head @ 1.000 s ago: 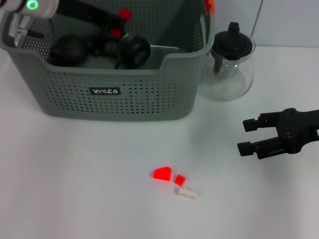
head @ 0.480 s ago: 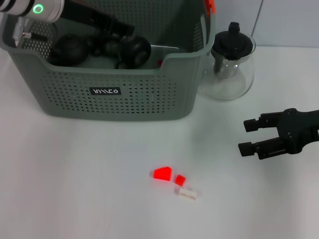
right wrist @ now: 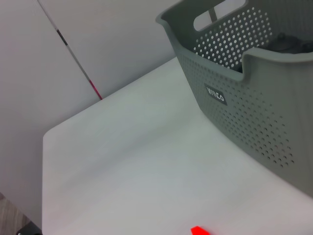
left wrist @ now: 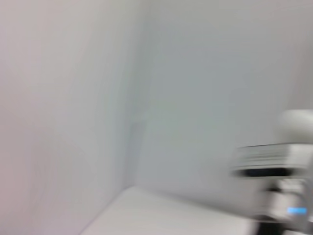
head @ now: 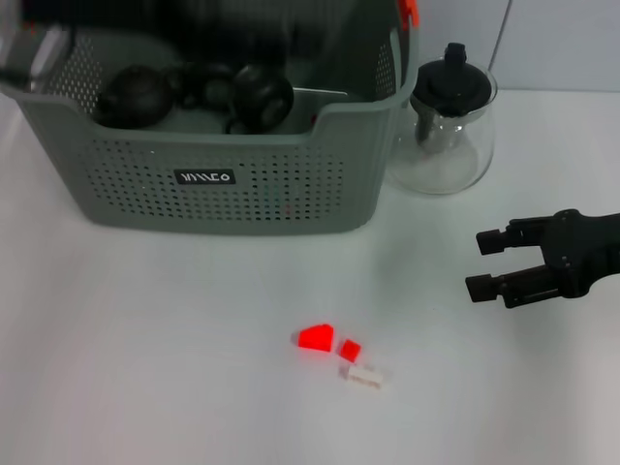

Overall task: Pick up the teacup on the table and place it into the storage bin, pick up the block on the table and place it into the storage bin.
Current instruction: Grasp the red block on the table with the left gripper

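— Changed just now?
— Gone from the upper left: the pale wrist with its green light. Now only a dark smear of the left gripper (head: 242, 19) along the top edge, over the storage bin (head: 223, 208). Spread or pressed together: cannot tell.
— Meaning for the task?
— Likely a drop made and a retreat. Small red speck (head: 312, 120) inside the bin's right notch, seemingly new. Dark round teacup (head: 262, 97) inside as well.
— Still out?
— Red block (head: 316, 337), smaller red piece (head: 350, 350) and white piece (head: 363, 376), lower centre on the table (head: 145, 339). Right gripper (head: 475, 263) mid-right as before, spread, empty.
— Writing?
— White letters on the bin's dark label (head: 204, 177); not surely readable.
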You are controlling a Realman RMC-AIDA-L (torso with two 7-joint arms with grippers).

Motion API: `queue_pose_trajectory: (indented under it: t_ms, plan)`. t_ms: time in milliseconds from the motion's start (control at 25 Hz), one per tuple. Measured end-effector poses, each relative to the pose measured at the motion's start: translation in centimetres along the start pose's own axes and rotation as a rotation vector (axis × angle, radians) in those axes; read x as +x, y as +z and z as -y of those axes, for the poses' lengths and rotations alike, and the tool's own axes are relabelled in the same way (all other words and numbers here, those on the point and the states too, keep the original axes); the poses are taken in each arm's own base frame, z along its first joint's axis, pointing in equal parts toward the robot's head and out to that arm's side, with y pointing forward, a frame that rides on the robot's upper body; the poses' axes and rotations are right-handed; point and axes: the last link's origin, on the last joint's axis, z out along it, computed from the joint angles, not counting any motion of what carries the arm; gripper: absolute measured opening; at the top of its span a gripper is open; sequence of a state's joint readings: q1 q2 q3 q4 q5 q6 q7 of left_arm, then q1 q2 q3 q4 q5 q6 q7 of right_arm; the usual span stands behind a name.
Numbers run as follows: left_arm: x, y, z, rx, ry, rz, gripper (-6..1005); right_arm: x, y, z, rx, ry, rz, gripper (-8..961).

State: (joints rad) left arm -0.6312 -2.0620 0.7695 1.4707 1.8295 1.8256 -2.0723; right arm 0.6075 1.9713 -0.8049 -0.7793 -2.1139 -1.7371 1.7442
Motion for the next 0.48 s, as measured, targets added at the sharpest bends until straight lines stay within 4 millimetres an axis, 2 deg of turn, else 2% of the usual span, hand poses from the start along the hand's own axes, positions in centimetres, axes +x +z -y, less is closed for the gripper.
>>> queue_pose_trajectory:
  t_ms: [160, 320, 480]
  plan:
    - [-1.6, -0.1, -3.9, -0.14, 0.155, 0.027, 848, 0.0, 0.0, 0.1, 0.004, 0.0, 0.003, 923]
    - [-5.3, 2.6, -5.5, -0.183, 0.178, 0.245, 847, -0.2, 0.0, 0.2, 0.009, 0.006, 0.005, 922]
    - [-8.1, 5.6, -5.8, -0.209, 0.169, 0.462, 846, -0.3, 0.1, 0.1, 0.007, 0.008, 0.006, 922]
